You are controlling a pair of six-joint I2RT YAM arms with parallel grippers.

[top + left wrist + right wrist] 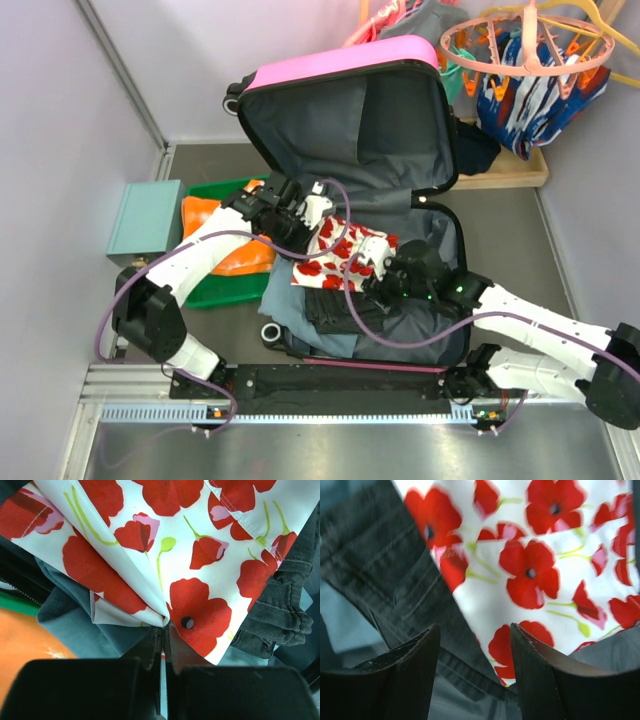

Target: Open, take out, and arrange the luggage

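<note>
The luggage (340, 70) takes up the middle of the table. It is a hot-pink hard-shell case lying open, its base flat on the table between the two arms and its lid standing upright at the far side, grey lining facing the arms. The left and middle of the base are full of folded clothes. A blue-grey garment (295, 318) spills over the near left rim, with dark jeans (335, 305) beside it. On top lies a white cloth printed with red poppies (340, 255).

Left of the case, touching or just beside it, sits a green tray (215, 292) with something orange (230, 255) in it. A small pale-teal box (145, 220) stands further left, against the wall. At the far right, peach-coloured hangers (530, 45) hang over a bright patterned bundle in a wooden tray (510, 177).

The left gripper (164, 630) reaches in over the left rim of the case. Its fingers are pressed tight together on a gathered fold of the poppy cloth, which fans out from the pinch. The right gripper (474, 632) hovers low over the right part of the pile. Its jaws stand well apart with nothing between them, and below them the edge of the poppy cloth lies over the jeans.
</note>
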